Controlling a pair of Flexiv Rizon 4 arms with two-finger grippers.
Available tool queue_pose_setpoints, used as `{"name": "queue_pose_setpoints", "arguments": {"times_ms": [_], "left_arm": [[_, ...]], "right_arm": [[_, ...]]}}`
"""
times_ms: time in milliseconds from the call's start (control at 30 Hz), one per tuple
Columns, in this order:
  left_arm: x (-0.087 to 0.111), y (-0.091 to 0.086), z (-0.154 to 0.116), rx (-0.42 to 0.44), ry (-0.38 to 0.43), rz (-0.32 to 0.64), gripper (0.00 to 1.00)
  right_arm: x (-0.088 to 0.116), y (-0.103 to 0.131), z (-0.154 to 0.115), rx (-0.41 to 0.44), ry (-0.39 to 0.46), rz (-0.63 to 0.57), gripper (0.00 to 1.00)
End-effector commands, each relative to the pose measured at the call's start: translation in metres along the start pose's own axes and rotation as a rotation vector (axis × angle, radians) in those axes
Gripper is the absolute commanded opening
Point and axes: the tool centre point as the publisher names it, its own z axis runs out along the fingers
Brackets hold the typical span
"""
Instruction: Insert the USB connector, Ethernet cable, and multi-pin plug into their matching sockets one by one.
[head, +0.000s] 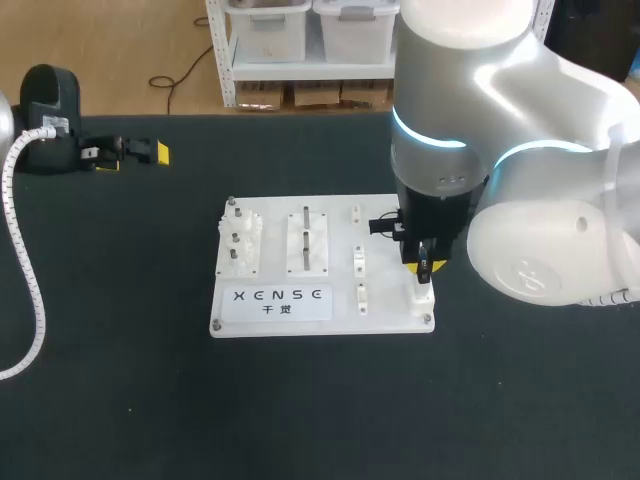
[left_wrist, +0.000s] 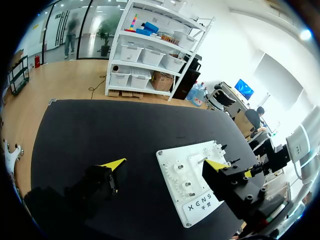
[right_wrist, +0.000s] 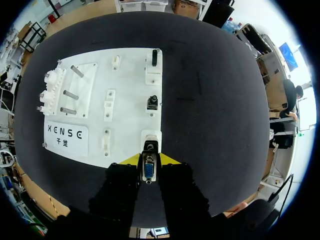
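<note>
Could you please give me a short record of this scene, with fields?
Board: white, on black table
Right gripper: shut on plug, at board's near right corner
Plug: blue-faced, its end at socket ahead; seating unclear
Left gripper: open, empty, off the board
Other connectors: two, dark, standing in sockets of the same row

left gripper (left_wrist: 167, 164): my fingers (left_wrist: 114, 164) stand wide apart, with nothing between the yellow tips.
white board (left_wrist: 182, 200): flat on the black table (left_wrist: 100, 130), under and ahead of my gripper.
gears (left_wrist: 187, 184): I see them on the board, beside metal pegs (left_wrist: 201, 161).
right arm (left_wrist: 272, 155): at the board's near right corner.
</note>
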Motion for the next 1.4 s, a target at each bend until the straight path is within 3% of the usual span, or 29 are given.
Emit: {"name": "queue_pose_setpoints", "arguments": {"times_ms": [33,867,1267,1300,1333,1367,1400], "left_arm": [[0.000,0.000,0.000,0.000,0.000,0.000,1.00],[0.000,0.000,0.000,0.000,0.000,0.000,1.00],[0.000,0.000,0.000,0.000,0.000,0.000,1.00],[0.000,0.000,0.000,0.000,0.000,0.000,1.00],[0.000,0.000,0.000,0.000,0.000,0.000,1.00],[0.000,0.000,0.000,0.000,0.000,0.000,1.00],[0.000,0.000,0.000,0.000,0.000,0.000,1.00]], "right_arm": [[0.005,0.002,0.010,-0.002,0.001,0.004,0.00],[-0.010,-0.002,0.020,-0.024,0.122,0.072,0.00],[-0.009,-0.002,0.016,-0.008,0.107,0.068,0.00],[-0.009,-0.002,0.015,-0.007,0.102,0.066,0.10],[-0.010,-0.002,0.014,-0.003,0.091,0.060,0.36],[-0.010,-0.002,0.012,-0.002,0.090,0.059,0.89],[-0.011,-0.003,0.011,-0.001,0.088,0.059,1.00]]}}
